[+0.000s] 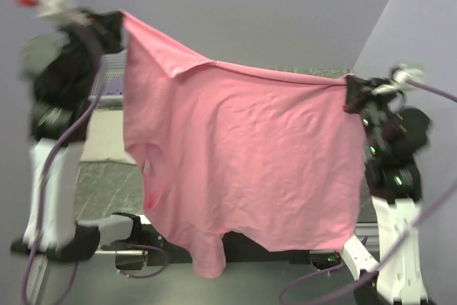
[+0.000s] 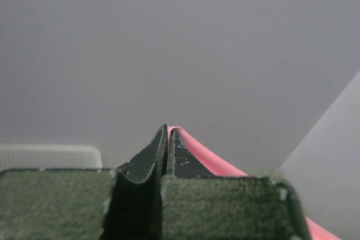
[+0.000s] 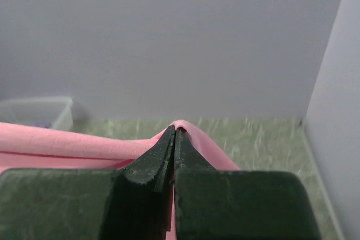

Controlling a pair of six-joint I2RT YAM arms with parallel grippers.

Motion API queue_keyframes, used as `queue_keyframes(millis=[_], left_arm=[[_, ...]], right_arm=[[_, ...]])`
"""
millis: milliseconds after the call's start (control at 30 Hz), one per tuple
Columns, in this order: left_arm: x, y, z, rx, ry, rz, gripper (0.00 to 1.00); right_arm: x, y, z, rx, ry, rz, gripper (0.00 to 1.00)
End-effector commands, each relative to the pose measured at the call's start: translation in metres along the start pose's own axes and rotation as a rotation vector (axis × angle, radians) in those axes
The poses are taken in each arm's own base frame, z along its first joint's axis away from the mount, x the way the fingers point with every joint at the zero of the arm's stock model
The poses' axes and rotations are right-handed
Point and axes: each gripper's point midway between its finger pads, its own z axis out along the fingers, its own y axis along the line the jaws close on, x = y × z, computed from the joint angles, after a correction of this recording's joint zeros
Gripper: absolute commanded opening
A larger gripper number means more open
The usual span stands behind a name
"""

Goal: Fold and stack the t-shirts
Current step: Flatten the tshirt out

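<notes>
A pink t-shirt (image 1: 250, 162) hangs spread in the air between both arms, high above the table, its lower edge and one sleeve dangling near the arm bases. My left gripper (image 1: 120, 21) is shut on its upper left corner; in the left wrist view a pink hem (image 2: 208, 158) runs out from the closed left gripper (image 2: 167, 130). My right gripper (image 1: 350, 89) is shut on the upper right corner, and the right wrist view shows pink fabric (image 3: 67, 150) pinched at the right gripper (image 3: 175, 130). A cream t-shirt (image 1: 107, 133) lies on the table at left, partly hidden.
A white lattice basket (image 1: 113, 76) stands at the back left behind the left arm, also seen as a basket (image 3: 39, 111) in the right wrist view. The green-grey tabletop (image 1: 107, 187) shows below the hanging shirt. A wall (image 1: 414, 26) rises at the right.
</notes>
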Motion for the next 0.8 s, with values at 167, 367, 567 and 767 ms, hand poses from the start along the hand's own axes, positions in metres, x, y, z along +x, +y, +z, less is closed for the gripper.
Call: queue_keyframes(millis=[167,367,567,767], left_arm=[[0.307,0.095,0.121,-0.131,0.516,0.055,0.01],[0.454,0.138,0.132,-0.184,0.740,0.072,0.02],[0.503,0.151,0.143,-0.183,0.784,0.076,0.02],[0.514,0.165,0.155,-0.225,0.749,0.085,0.02]], right_arm=[[0.229,-0.051,0.088,0.180,0.451,0.071,0.00],[0.355,-0.071,0.130,0.220,0.698,0.070,0.00],[0.421,-0.093,0.153,0.262,0.897,-0.028,0.00],[0.433,-0.105,0.174,0.291,0.913,-0.076,0.00]])
